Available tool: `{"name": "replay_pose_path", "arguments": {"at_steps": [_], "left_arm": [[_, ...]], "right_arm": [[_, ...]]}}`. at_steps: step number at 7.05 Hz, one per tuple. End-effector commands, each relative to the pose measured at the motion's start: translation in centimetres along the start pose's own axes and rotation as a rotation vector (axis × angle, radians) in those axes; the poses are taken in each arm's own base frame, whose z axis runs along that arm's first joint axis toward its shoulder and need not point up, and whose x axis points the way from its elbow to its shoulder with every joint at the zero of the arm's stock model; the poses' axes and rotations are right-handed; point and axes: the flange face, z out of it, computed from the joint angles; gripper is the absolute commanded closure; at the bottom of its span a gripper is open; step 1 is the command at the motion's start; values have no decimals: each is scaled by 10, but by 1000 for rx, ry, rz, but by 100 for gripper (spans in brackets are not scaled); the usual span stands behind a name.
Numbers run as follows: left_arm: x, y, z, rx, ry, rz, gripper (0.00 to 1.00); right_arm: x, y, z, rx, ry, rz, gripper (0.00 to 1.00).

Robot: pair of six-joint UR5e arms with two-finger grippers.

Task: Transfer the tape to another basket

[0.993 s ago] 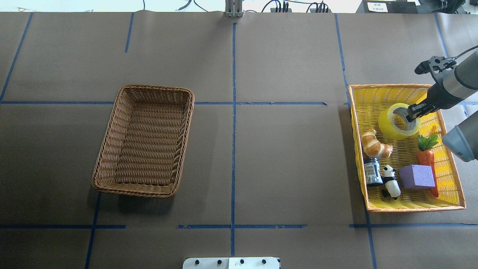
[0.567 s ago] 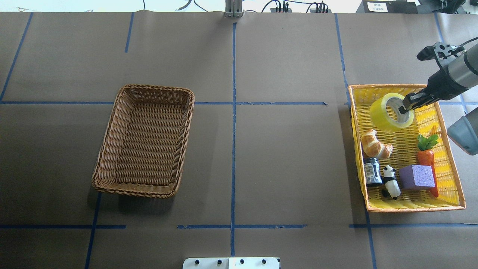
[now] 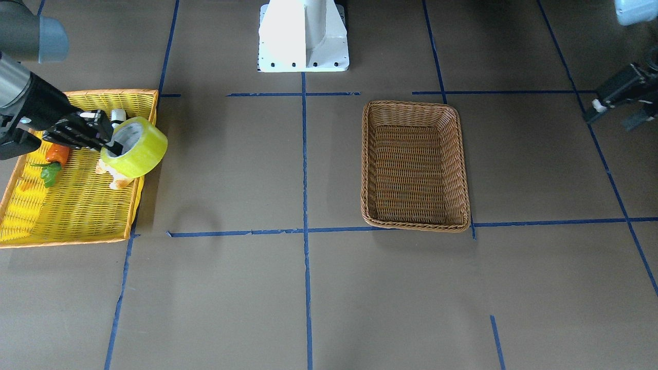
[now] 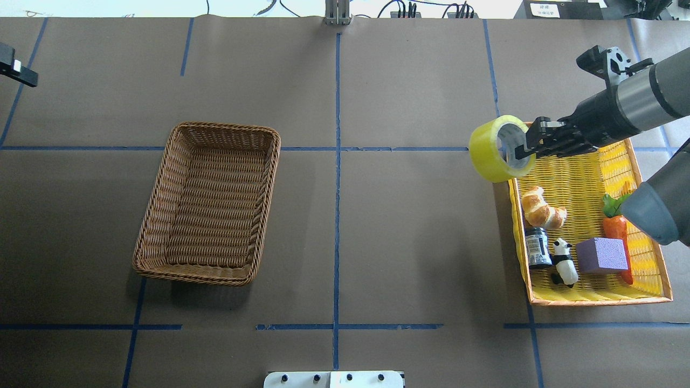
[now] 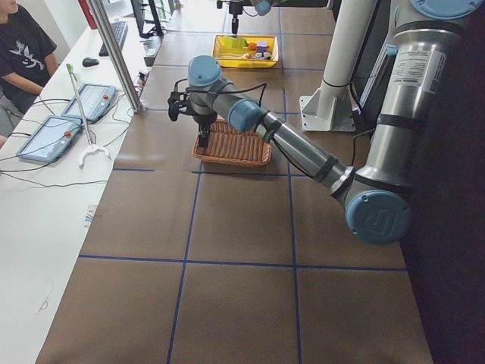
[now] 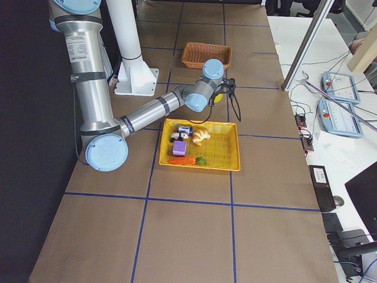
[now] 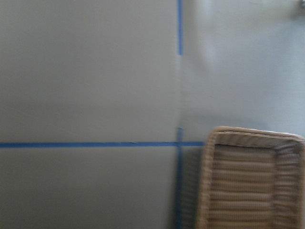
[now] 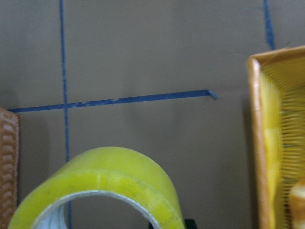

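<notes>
The tape [image 4: 498, 148] hangs in the air, tipped on its side, over the corner of the tray [image 4: 579, 180] that lies far from the robot and toward the basket [image 4: 210, 205]. Part of the roll juts out past the tray's rim. Its open core faces back across the tray.

The right gripper [image 4: 521, 148] holds the tape. Its jaws are nearly closed and pinch the roll's wall, one inside the core and one outside. The right arm reaches in across the tray's far end. In the right wrist view the yellow-green curve of the roll fills the bottom, with the tray's orange rim at the right edge.

In the tray, below the tape, the croissant [image 4: 542, 207] lies by the rim on the basket side. The jar [image 4: 536, 247] and the panda [image 4: 563, 261] stand nearer the robot along that rim. The block [image 4: 601, 254] sits beside the panda, and the carrot [image 4: 614, 223] lies along the tray's outer side.

The basket stands on the table [image 4: 409, 226], well apart from the tray, with nothing in it. The left gripper [image 4: 19, 73] hangs beyond the basket, farther from the tray. Its jaws are wide apart.
</notes>
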Motion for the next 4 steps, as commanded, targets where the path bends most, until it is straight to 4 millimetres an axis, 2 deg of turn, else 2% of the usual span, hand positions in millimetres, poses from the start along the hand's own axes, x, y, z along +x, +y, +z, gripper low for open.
{"name": "replay_pose_path", "arguments": {"at_steps": [1, 2, 3, 4], "left_arm": [[114, 51, 38, -68, 194, -21, 0], [163, 66, 44, -67, 271, -78, 0], [197, 93, 57, -111, 362, -76, 0], [208, 105, 54, -85, 461, -110, 0]], "right_arm": [[-52, 44, 21, -61, -186, 42, 98], [-63, 64, 21, -91, -275, 38, 98], [-71, 79, 13, -114, -371, 46, 98], [-81, 103, 17, -146, -474, 47, 98]]}}
